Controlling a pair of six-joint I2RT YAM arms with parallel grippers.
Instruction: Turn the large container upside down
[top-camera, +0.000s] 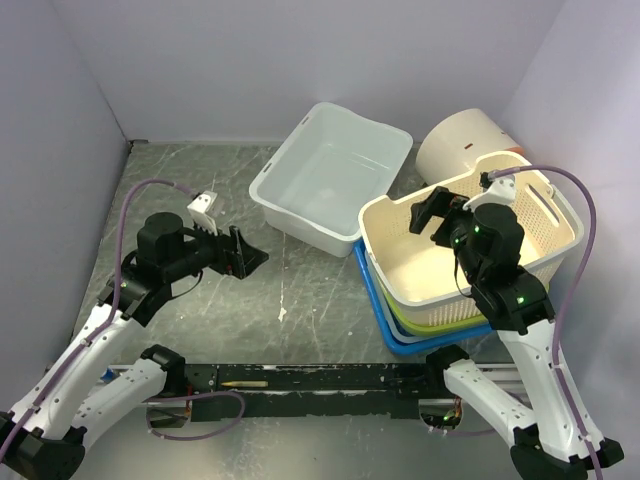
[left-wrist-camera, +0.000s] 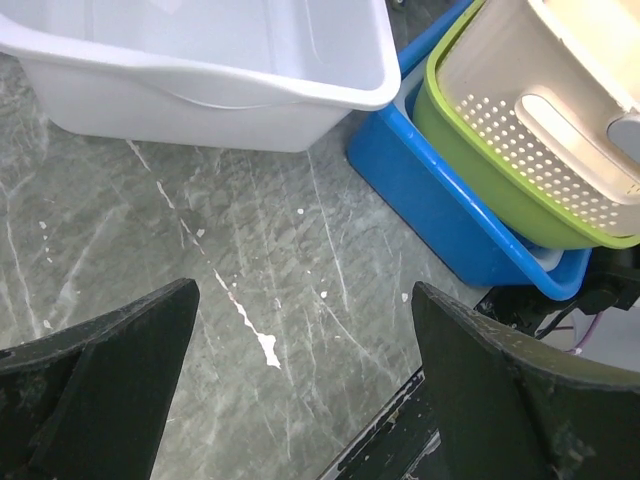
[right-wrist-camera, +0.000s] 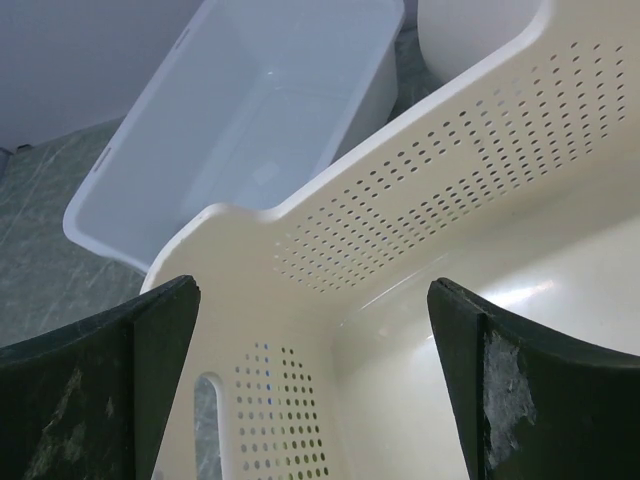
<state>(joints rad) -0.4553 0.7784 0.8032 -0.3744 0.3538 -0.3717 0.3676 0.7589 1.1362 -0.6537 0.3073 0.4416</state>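
Both grippers are spread wide and hold nothing. The left gripper (top-camera: 254, 258) hovers over the table (top-camera: 300, 300), just short of the white tub (top-camera: 300, 222), which sits upright mid-table. The right gripper (top-camera: 432, 216) hangs over the cream basket (top-camera: 420, 272) beside the tub. The basket hides most of the green bin (left-wrist-camera: 480, 170) and blue bin (left-wrist-camera: 440, 212) beneath.

Tub (top-camera: 300, 215): L side free, baskets (top-camera: 545, 215) R

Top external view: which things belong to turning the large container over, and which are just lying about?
Job: white tub, probably the large container, upright; left tool and right tool, both open.
Lying about: cream perforated basket, green basket, blue tray, round cream bin on its side.
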